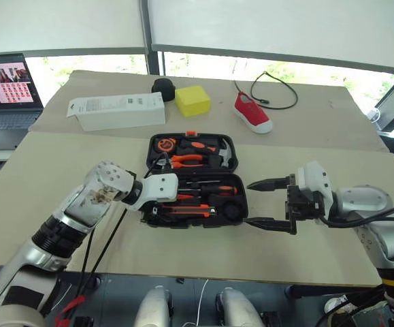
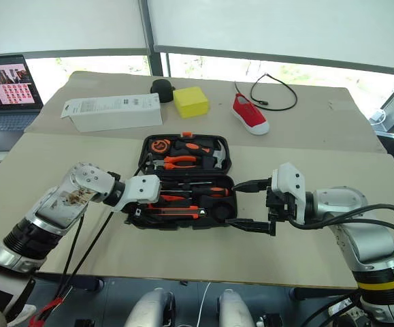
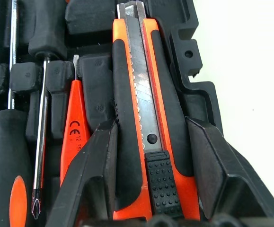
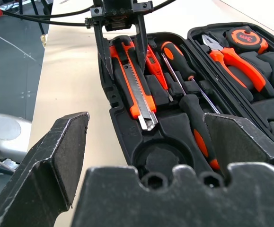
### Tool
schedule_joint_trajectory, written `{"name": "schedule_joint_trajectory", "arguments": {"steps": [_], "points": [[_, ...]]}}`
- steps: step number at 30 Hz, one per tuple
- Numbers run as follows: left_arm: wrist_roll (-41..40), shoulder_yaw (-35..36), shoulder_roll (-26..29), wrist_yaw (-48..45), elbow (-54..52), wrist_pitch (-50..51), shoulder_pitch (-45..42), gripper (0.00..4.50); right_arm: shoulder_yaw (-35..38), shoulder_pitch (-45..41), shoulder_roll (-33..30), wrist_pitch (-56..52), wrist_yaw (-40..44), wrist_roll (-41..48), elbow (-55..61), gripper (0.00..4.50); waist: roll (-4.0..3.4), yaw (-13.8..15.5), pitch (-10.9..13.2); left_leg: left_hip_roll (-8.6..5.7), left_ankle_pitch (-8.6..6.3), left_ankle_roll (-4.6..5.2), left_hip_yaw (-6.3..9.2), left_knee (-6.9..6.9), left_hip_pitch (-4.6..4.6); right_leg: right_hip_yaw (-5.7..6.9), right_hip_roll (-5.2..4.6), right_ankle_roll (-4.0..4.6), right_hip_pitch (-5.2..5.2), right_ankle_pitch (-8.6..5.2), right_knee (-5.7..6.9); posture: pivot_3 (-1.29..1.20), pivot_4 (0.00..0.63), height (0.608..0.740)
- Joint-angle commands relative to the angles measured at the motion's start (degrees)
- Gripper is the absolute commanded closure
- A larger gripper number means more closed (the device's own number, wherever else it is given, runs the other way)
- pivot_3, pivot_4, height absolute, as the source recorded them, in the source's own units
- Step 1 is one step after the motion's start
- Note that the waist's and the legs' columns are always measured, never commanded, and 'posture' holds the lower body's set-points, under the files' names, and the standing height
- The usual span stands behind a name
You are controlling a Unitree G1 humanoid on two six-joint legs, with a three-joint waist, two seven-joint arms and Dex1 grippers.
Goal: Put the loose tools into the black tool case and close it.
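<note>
Screwdrivers [image 4: 193,118], tester pen [image 3: 74,135] and utility knife [image 3: 144,118] lie slotted in the open black tool case [image 1: 241,204] mid-frame, left tool [image 4: 120,42] loosely straddling the knife, right tool [image 1: 268,202] spread empty, lid unclosed.

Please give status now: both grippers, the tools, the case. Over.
Left gripper astride utility knife, seated in its slot. Right gripper open, empty, beside tool case. Case lid open. Nothing blocking.
</note>
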State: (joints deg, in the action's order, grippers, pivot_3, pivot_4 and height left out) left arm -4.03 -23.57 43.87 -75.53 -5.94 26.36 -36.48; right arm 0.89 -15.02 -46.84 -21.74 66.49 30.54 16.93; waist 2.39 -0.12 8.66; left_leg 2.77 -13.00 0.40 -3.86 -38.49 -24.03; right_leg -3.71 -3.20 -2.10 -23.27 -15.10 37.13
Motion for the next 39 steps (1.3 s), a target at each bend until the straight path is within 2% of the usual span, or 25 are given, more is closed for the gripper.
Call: {"name": "schedule_joint_trajectory", "arguments": {"steps": [1,9,10,11,12,13,17,18,19,24,30,35,39], "points": [[-4.81,3.16,-3.55,0.06,-0.43,-1.03,0.18,0.85,2.5,0.22,0.28,0.86,0.03,1.43,1.19,0.0,0.0,0.06,0.0,0.0,0.0,0.01,0.01,0.0,-0.01,0.0,-0.01,-0.01,0.0,-0.01,0.0,0.0,0.15,0.74],[-10.82,11.2,-2.84,-2.94,3.23,-6.83,0.85,0.85,5.43,1.12,1.48,1.71,2.12,4.95,1.36,0.0,0.0,0.11,0.0,0.02,-0.04,0.07,0.11,-0.31,-0.18,0.11,-0.01,-0.02,-0.02,0.01,0.07,0.0,0.15,0.74],[-10.97,11.59,-2.24,-3.73,3.85,-8.21,1.7,1.35,5.97,1.14,1.95,1.95,2.2,5.56,1.3,0.0,0.0,0.11,0.0,0.02,-0.04,0.07,0.12,-0.3,-0.16,0.1,-0.01,-0.02,-0.01,0.01,0.07,0.0,0.15,0.74],[-11.1,11.93,-1.93,-4.54,4.26,-10.32,2.71,1.47,6.47,1.26,2.42,2.34,2.29,5.98,1.25,0.0,0.0,0.07,0.0,0.02,-0.04,0.07,0.12,-0.3,-0.16,0.11,-0.01,-0.02,-0.01,0.01,0.07,0.0,0.15,0.74],[-11.05,12.23,-1.97,-4.68,4.61,-11.98,3.59,1.99,6.83,1.36,2.78,2.7,2.28,6.18,1.16,0.0,-0.01,0.03,0.0,0.02,-0.04,0.07,0.11,-0.29,-0.15,0.1,-0.01,-0.02,0.0,0.01,0.07,0.0,0.15,0.74],[-10.99,12.3,-2.11,-4.74,4.87,-12.95,4.68,2.32,7.03,1.48,3.02,3.08,2.41,6.16,1.01,0.0,-0.01,0.05,0.0,0.02,-0.05,0.07,0.11,-0.29,-0.15,0.1,-0.01,-0.02,0.0,0.01,0.07,0.0,0.15,0.74],[-9.56,11.7,-3.82,-3.71,6.92,-19.09,8.31,3.75,7.66,1.88,4.33,5.29,2.62,5.9,0.34,0.0,-0.01,0.23,0.0,0.02,-0.05,0.08,0.1,-0.32,-0.16,0.11,-0.03,-0.03,0.01,0.01,0.07,0.0,0.15,0.74],[-9.09,11.66,-4.92,-1.95,7.4,-19.21,8.87,4.24,8.02,2.16,4.68,6.04,2.71,5.9,0.13,0.0,-0.01,0.43,0.0,0.02,-0.05,0.07,0.09,-0.33,-0.17,0.11,-0.03,-0.03,0.01,0.02,0.07,0.0,0.15,0.74],[-7.97,11.25,-6.16,0.11,8.34,-19.55,9.31,4.48,8.51,2.54,5.15,7.57,2.92,5.57,-0.37,0.0,-0.01,0.68,0.0,0.02,-0.05,0.08,0.09,-0.35,-0.17,0.13,-0.04,-0.05,0.02,0.03,0.07,0.0,0.15,0.74],[-4.7,9.33,-9.39,3.86,10.94,-19.75,9.48,4.48,9.5,4.11,5.35,11.21,4.49,4.81,-1.6,0.0,-0.02,0.98,-0.01,-0.03,-0.05,0.08,0.09,-0.41,-0.17,0.14,-0.08,-0.12,0.1,0.07,0.05,0.0,0.15,0.74],[-4.06,6.87,-10.92,4.04,10.69,-14.5,8.55,4.48,9.45,4.91,4.48,10.28,4.76,5.54,-1.52,0.0,-0.08,0.94,-0.04,-0.04,-0.04,0.08,0.1,-0.43,-0.03,0.14,-0.07,-0.1,0.22,0.08,0.1,0.0,0.15,0.74],[-1.9,3.89,-11.43,7.34,10.51,-3.15,8.42,4.48,8.94,6.15,3.63,7.62,4.09,6.23,-0.05,0.0,-0.22,1.02,-0.14,-0.05,-0.04,0.08,0.1,-0.42,0.1,0.13,-0.07,-0.11,0.36,0.08,0.09,0.0,0.15,0.74],[-1.61,3.33,-11.73,10.32,10.4,4.25,8.67,4.48,9.36,7.29,3.33,6.03,3.58,6.78,0.93,0.0,-0.26,0.8,-0.18,-0.04,-0.06,0.08,0.11,-0.39,0.65,0.14,-0.06,-0.14,0.92,0.06,0.01,0.0,0.15,0.74]]}}
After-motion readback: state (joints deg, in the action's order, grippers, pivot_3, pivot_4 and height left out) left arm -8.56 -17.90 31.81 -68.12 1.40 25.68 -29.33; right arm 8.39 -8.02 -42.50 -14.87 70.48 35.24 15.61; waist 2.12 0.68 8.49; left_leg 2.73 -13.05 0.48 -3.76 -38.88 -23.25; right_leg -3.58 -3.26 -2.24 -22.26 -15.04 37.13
